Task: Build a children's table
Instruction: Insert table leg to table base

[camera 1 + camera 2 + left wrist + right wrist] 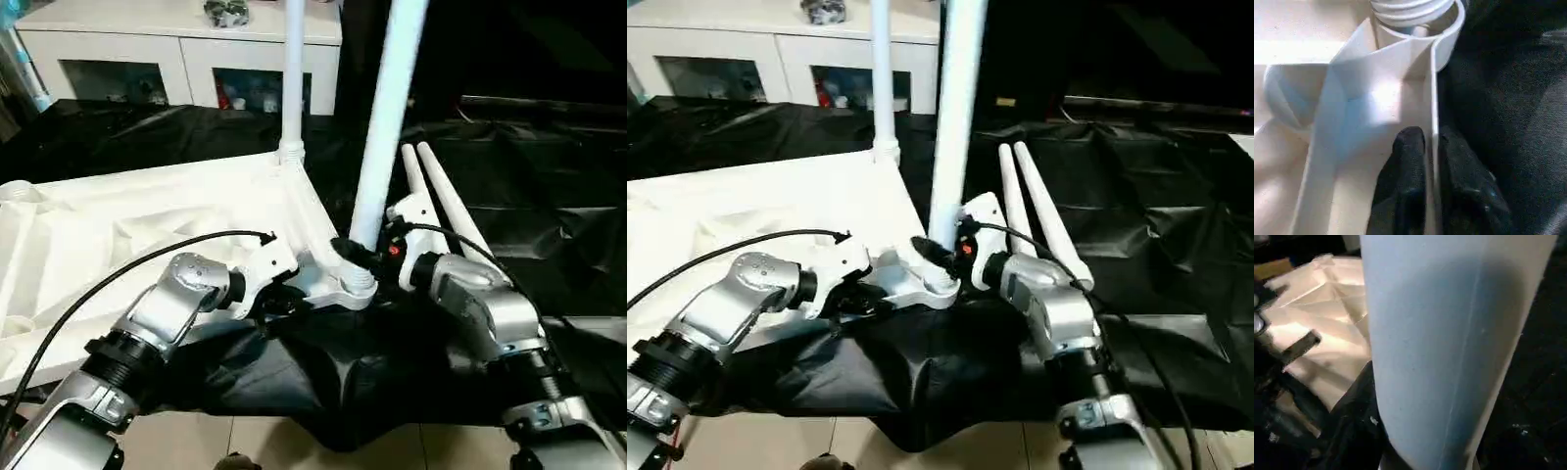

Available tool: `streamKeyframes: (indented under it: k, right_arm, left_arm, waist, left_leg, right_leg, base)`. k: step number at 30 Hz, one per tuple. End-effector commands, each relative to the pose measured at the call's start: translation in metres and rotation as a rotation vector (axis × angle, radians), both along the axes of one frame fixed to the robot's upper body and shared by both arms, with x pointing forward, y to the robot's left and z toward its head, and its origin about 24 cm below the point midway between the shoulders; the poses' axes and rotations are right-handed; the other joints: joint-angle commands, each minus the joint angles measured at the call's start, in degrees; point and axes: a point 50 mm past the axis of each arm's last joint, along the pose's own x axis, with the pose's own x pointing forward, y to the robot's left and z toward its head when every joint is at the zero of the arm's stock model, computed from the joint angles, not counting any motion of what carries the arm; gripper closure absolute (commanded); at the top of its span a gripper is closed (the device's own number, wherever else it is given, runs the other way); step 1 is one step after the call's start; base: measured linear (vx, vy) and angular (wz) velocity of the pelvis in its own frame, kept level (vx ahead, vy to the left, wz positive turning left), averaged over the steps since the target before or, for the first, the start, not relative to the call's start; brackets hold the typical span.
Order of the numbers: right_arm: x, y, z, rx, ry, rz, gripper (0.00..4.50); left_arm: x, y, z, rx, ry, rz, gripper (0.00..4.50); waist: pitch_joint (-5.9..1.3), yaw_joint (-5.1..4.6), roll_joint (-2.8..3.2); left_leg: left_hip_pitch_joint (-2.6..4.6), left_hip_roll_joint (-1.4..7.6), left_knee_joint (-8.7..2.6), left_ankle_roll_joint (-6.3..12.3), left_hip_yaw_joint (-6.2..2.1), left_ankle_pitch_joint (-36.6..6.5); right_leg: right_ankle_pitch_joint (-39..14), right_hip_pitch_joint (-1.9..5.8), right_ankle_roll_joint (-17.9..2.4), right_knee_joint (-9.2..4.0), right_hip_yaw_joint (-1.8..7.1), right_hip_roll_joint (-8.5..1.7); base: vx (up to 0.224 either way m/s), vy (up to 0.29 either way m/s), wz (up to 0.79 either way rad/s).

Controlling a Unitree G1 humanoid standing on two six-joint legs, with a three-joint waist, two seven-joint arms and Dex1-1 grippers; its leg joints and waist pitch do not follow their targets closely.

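The children's table point(147, 235) lies underside-up on the black-draped counter point(549, 245), one leg point(292, 78) standing in its far corner socket, two spare legs point(446, 201) beside it. The left end effector point(1431, 161) pinches the rim wall by the near socket while the right end effector point(367, 257) clasps the leg point(387, 117) there; I judge it should be kept plumb while seated. A white cabinet point(176, 49) stands behind.

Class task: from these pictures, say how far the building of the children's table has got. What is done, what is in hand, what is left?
Done: the far leg stands upright in its corner socket of the upturned table top. In hand: the right pincer holds the near leg at the near corner socket, while the left pincer grips the top's edge wall. Left: two loose legs lying on the black cloth.
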Motion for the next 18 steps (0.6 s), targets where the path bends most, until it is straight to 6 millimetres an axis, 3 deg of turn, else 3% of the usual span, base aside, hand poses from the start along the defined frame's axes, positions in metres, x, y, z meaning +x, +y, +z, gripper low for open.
streamKeyframes:
  k: [1, 6, 18]
  right_arm:
    - [0.0, 0.0, -0.003, -0.022, 0.02, 0.02, 2.58]
    - [0.004, 0.0, -0.002, -0.036, 0.016, 0.037, 2.58]
    - [0.014, 0.002, -0.008, -0.028, 0.02, 0.004, 2.58]
  left_arm:
    - [0.0, 0.001, 0.001, 0.024, 0.002, -0.001, 4.06]
    - [0.002, -0.002, 0.004, -0.033, -0.002, 0.022, 4.46]
    - [-0.003, -0.006, 0.003, -0.139, -0.003, 0.044, 4.5]
  waist:
    - [-3.9, -0.03, 0.92]
    - [-3.81, -0.03, 0.85]
    - [-3.69, -0.43, 0.52]
  left_leg:
    - [1.14, 0.18, -3.82, -2.03, 0.21, -11.1]
    - [1.18, 0.22, -3.79, -1.63, 0.32, -11.2]
    - [0.98, 0.15, -3.95, -0.9, 0.46, -11.4]
  right_leg:
    - [3.3, 2.39, -12.9, -4.09, 2.54, -2.56]
    - [2.1, 2.26, -13.5, -4.16, 2.56, -2.64]
    - [-1.7, 2.18, -12.5, -4.42, 2.86, -2.64]
  base:
    - [0.0, 0.0, 0.0]
    - [0.0, 0.0, 0.0]
    - [0.0, 0.0, 0.0]
